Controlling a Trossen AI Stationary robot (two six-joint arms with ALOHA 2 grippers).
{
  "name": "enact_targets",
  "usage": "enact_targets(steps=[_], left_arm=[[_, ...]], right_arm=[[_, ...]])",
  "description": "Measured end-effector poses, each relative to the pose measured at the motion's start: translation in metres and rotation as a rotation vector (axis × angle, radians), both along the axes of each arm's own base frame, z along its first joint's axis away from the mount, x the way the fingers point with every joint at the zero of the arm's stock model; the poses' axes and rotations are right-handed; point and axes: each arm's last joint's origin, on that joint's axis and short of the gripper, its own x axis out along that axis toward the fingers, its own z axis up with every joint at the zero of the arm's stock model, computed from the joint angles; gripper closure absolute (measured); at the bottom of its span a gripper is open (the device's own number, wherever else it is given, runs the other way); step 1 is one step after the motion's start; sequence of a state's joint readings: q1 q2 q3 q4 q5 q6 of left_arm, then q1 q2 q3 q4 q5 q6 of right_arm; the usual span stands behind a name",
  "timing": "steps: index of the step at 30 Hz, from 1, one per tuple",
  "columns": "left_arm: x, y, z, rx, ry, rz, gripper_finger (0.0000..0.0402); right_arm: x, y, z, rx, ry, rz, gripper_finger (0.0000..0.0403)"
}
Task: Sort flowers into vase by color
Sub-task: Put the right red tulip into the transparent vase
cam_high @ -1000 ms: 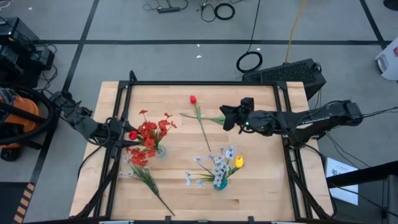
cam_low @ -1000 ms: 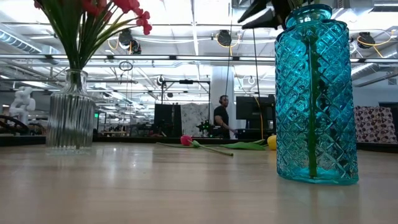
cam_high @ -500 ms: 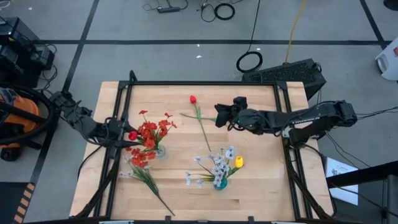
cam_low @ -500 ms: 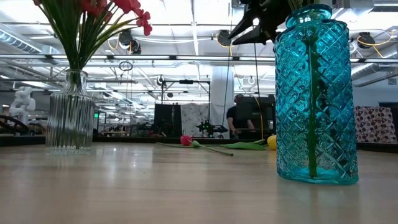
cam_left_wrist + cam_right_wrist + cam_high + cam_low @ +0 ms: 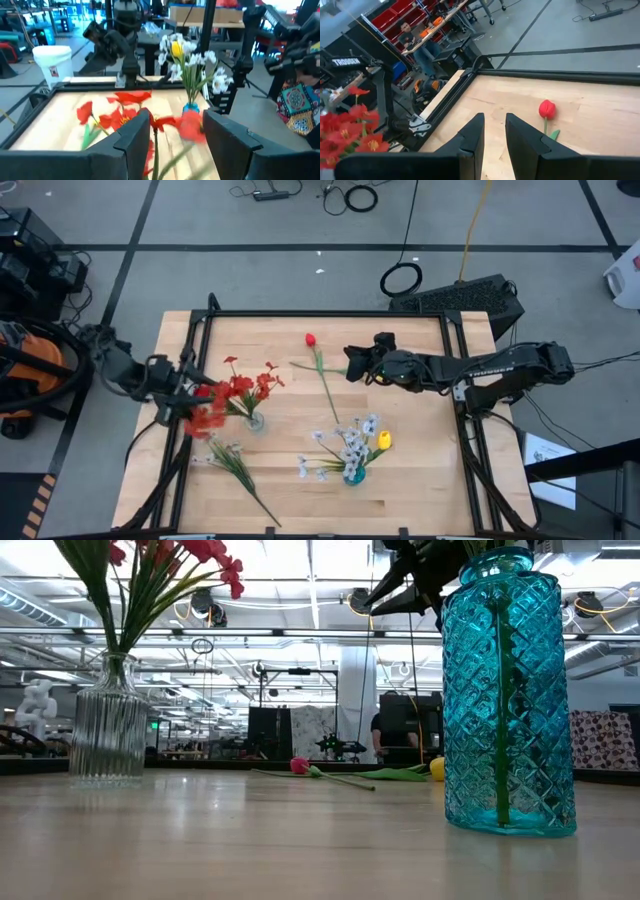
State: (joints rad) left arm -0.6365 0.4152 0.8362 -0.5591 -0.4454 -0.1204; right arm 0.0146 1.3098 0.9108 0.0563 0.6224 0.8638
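At table's left edge: left gripper (image 5: 185, 395) fingers spread, red spray stem (image 5: 172, 122) between them, contact unclear. Clear ribbed vase (image 5: 108, 725) beside it holds red blossoms (image 5: 245, 388). Right gripper (image 5: 352, 363) above table centre-back, fingers narrowly parted, empty, near red tulip (image 5: 310, 339) lying flat. Blue vase (image 5: 508, 690) holds white sprays (image 5: 345, 445), yellow tulip (image 5: 383, 441). Loose stem (image 5: 238, 470) lies front-left.
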Motion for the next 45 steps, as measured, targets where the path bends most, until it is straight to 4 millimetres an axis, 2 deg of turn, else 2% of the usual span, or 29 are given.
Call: enact_targets(steps=[21,33,38,45], left_arm=[[-0.002,0.002,0.013,-0.056,-0.072,0.004,0.0212],[-0.016,0.012,0.041,-0.12,-0.158,0.005,0.0212],[-0.012,0.009,0.036,-0.143,-0.088,0.006,0.0212],[0.017,-0.015,0.003,-0.067,0.092,-0.041,0.0212]], right_arm=[[0.0,-0.001,0.0,0.008,-0.006,-0.009,0.0332],[0.0,-0.001,0.0,0.01,-0.007,-0.007,0.0332],[0.0,-0.001,0.0,0.009,-0.006,-0.007,0.0332],[0.0,-0.001,0.0,0.006,-0.003,-0.005,0.0332]])
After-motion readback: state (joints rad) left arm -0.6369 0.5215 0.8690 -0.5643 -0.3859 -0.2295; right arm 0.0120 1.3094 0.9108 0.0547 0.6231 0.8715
